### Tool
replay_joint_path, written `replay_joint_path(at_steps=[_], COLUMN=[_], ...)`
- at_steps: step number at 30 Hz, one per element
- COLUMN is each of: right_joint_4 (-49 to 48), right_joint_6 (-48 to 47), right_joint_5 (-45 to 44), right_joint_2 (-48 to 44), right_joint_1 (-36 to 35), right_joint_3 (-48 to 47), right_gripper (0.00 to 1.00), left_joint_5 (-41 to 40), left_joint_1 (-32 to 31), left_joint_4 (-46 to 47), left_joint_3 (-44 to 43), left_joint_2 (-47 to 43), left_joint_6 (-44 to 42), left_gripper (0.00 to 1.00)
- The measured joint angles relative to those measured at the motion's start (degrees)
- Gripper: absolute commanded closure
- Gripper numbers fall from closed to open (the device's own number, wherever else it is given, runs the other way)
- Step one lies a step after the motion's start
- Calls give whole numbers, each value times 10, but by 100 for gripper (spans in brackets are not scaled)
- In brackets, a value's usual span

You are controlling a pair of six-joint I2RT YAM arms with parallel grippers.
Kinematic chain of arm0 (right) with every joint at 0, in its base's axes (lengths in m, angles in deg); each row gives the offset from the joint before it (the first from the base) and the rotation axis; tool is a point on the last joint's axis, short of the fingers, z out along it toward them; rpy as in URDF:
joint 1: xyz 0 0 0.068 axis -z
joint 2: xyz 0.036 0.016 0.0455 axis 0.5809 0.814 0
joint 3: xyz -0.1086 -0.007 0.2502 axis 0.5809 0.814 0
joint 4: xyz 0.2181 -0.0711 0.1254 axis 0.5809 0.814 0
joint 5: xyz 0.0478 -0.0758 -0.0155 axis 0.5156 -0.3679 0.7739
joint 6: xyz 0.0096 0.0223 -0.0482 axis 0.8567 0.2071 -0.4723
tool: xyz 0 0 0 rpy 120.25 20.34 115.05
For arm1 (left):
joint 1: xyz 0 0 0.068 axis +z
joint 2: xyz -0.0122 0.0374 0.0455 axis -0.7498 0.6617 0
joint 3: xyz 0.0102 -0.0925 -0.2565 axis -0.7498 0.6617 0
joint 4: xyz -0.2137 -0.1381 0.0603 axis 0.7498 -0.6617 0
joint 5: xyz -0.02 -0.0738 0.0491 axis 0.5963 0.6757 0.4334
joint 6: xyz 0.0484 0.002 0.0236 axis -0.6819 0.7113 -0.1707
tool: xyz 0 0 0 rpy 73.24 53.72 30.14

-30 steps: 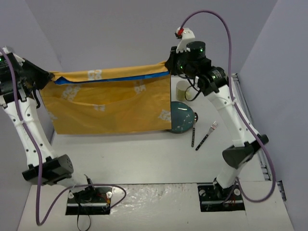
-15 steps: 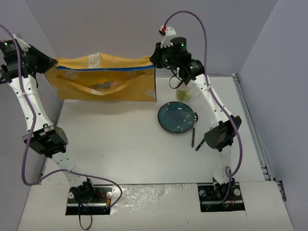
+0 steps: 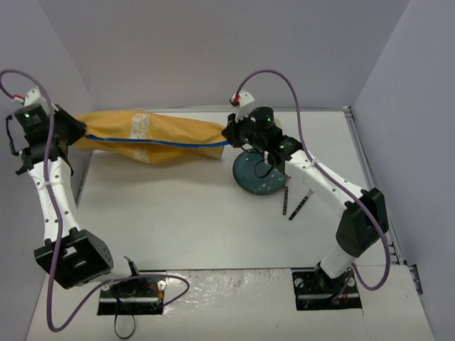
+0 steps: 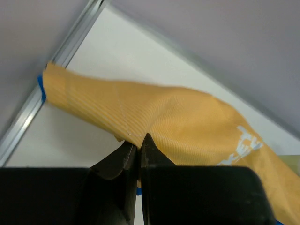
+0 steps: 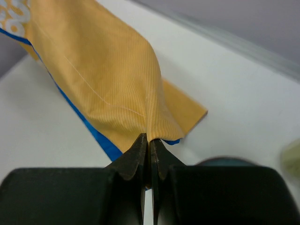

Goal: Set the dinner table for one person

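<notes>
Find left pincer (image 4: 138, 140) clenched on the left end of the orange-yellow placemat (image 3: 153, 135) and right pincer (image 5: 149, 140) clenched on its right end. See the cloth slung bunched between them over the far part of the bench (image 3: 192, 220), blue edge along its lower side; cannot tell whether the sag touches. Note white bench lying under both arms, bearing a dark blue plate (image 3: 259, 177) just beside right pincer and two dark-handled utensils (image 3: 298, 206) near the plate's right rim

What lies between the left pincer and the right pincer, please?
The orange placemat fills the whole stretch, bunched and sagging, with the left pincer and the right pincer each shut on one end. The top view shows it best.
</notes>
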Motion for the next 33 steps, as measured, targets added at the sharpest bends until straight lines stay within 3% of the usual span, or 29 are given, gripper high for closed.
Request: replay_joint_path(at_steps=[6,11,16,21,30,33], right_joint_4=[25,41,51,99,182,185], right_joint_6=[16,36,50,50,19,1], right_joint_5=[-14,-12,-12,-21,-79,-109], right_joint_2=[43,33,-3,-9,-77,-104], right_joint_1=[-61,-117,-124,-123,-123,-121], right_joint_3=[160,211,217,160,-41,-93], right_gripper=[100,100,100,100,100,100], left_joint_5=[-114,-189,-238,-230,-136,-117], left_joint_1=[1,1,1,1,1,1], left_joint_4=[-21,-64,-85,-126,-174,-165], left_joint_3=[234,259,243,167,-173,-246], left_joint_2=[8,-28,-74,-57,-37,-44], left_joint_6=[-9,-7,-3,0,0,0], left_gripper=[100,100,100,100,100,100])
